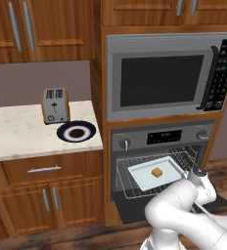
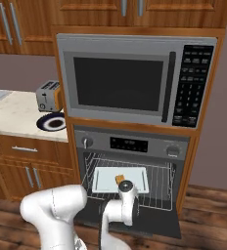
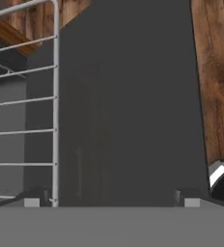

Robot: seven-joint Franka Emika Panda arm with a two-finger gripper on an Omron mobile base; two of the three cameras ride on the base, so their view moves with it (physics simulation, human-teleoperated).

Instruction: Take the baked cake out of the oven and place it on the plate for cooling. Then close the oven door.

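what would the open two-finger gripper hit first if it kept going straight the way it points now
Most likely the dark lowered oven door, which lies ahead of the gripper in the hand view; the silver wire rack sits off to one side. Depth is unclear.

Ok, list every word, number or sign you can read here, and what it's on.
None can be read.
Microwave keypad: button labels too small and blurred.
Oven display: pale marks, unreadable.
Toaster: no lettering that I can make out.

Even, shadowless rendered light throughout, slightly soft and low in detail, with no glare.
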